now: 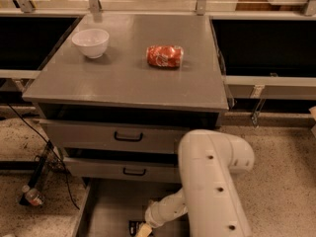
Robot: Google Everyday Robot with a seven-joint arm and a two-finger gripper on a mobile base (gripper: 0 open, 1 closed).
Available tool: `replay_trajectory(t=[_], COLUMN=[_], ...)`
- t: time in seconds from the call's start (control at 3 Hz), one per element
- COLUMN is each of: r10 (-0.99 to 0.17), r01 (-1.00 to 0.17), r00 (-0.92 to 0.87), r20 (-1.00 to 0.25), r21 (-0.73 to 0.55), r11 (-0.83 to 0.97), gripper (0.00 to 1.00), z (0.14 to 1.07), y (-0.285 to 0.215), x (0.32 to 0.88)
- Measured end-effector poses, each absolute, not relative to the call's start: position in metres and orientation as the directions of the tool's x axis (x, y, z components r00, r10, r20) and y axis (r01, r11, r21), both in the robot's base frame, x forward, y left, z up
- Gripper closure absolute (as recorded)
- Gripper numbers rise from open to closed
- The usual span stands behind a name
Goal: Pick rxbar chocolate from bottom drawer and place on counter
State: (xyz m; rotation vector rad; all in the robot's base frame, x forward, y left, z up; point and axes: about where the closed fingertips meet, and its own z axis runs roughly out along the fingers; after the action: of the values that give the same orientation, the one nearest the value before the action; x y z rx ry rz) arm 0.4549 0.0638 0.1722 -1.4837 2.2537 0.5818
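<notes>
Currently claw (143,230) hangs low in the bottom drawer (106,209) at 6 o'clock, just beside the black bar (134,226); can't tell its opening.

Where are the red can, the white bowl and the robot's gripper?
red can (164,56): camera view, middle of its side.
white bowl (91,48): camera view, its outer wall.
gripper (143,230): camera view, tan tip, down in the bottom drawer (106,211).

- The worktop (123,85) carries a white bowl (91,42) near its back left corner and a red can (164,56) lying on its side, slightly right of centre.
- Below the front edge, the bottom drawer (106,206) stands open.
- The end effector (143,230) is down inside it, just beside the black rxbar chocolate (133,226).
</notes>
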Motion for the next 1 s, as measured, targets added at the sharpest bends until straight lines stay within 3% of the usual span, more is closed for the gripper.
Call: replay_trajectory(t=[0.67, 1.0], r10=[-0.782, -0.773], r01=[-0.908, -0.909], r00=[-0.380, -0.388], r20=[-0.495, -0.502], r21=[0.037, 0.072], r11=[0.418, 0.410], gripper=[0.00, 0.00], z=[0.169, 0.159], y=[0.080, 0.081], x=[0.463, 0.457])
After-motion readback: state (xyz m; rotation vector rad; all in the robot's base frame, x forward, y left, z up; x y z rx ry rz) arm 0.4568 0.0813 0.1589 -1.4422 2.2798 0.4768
